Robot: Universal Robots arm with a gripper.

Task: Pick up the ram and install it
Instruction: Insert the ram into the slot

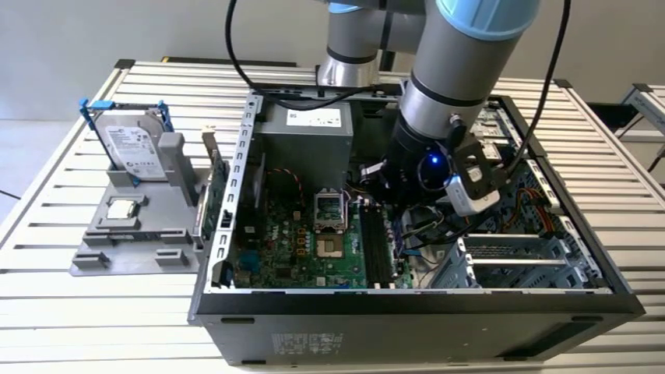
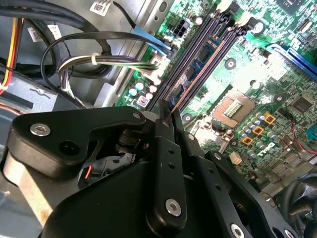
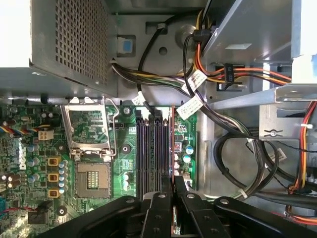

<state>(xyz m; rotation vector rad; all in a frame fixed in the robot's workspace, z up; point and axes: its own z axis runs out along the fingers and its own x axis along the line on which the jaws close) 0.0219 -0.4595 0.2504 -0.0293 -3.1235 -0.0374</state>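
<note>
Slatted bench (image 1: 62, 312) carries one open case (image 1: 416, 308); the arm reaches down inside, tool (image 3: 172, 191) clamped on one ram (image 3: 172, 148) above four slots (image 3: 153, 148).

The exterior view looks down from high and in front of the open black computer case (image 1: 416, 300) on the slatted white metal table (image 1: 62, 312), far enough off to take in the grey plastic parts holder (image 1: 135, 234) at the frame's left and the grey-and-blue robot arm (image 1: 457, 70) coming in from the top. Both wrist views sit close inside the case, looking past the black gripper linkage in the lower part of each frame (image 2: 163, 198) (image 3: 168, 213). All three views share the green motherboard (image 1: 301, 249) (image 2: 277, 74) (image 3: 124, 158) with its long black memory slots (image 1: 379, 249) (image 2: 198, 64) (image 3: 151, 148) and the square silver processor socket (image 1: 328, 209) (image 2: 234, 110) (image 3: 93, 179).
</note>
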